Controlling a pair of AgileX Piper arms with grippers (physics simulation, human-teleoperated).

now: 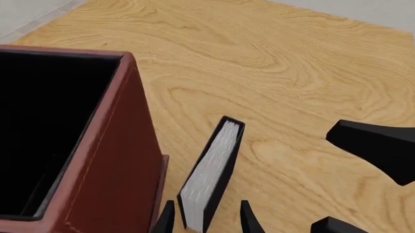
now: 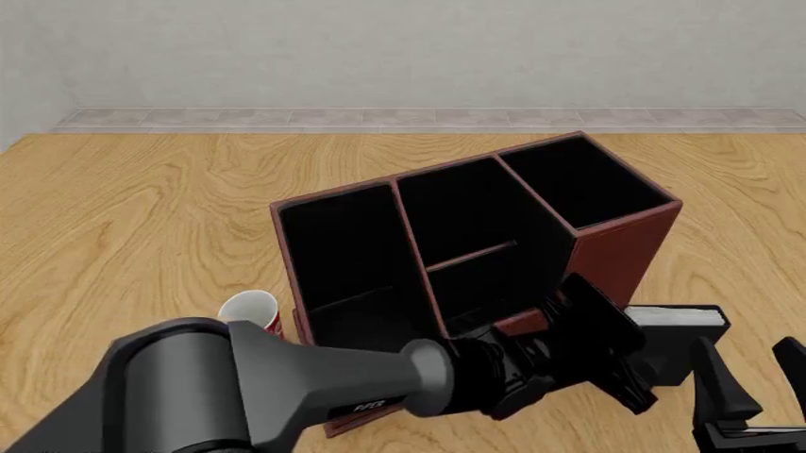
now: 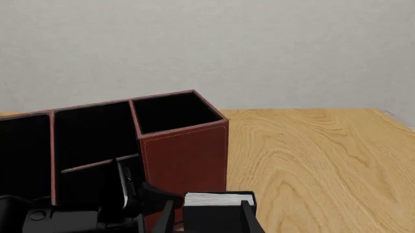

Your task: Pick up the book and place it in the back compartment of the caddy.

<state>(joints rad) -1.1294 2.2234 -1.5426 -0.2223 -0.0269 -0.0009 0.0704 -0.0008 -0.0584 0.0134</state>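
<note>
I have the book (image 1: 211, 177) on edge between my left claw (image 1: 206, 216), fingers apart, long axis toward twelve; right claw (image 2: 753, 382) apart, flanks it.

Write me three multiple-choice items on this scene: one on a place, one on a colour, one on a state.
1. In the front view, where is the book?
A. Inside a caddy cell
B. On the table, right of the caddy
C. On top of the mug

2. What colour are the book's page edges?
A. White
B. Yellow
C. Blue

3. How is the right gripper?
A. Shut on the book
B. Shut on the mug
C. Open

Answers:
1 B, the book stands beside the caddy's right wall.
2 A, the left wrist view shows white pages between black covers.
3 C, its fingers stand apart with nothing between them.
</note>
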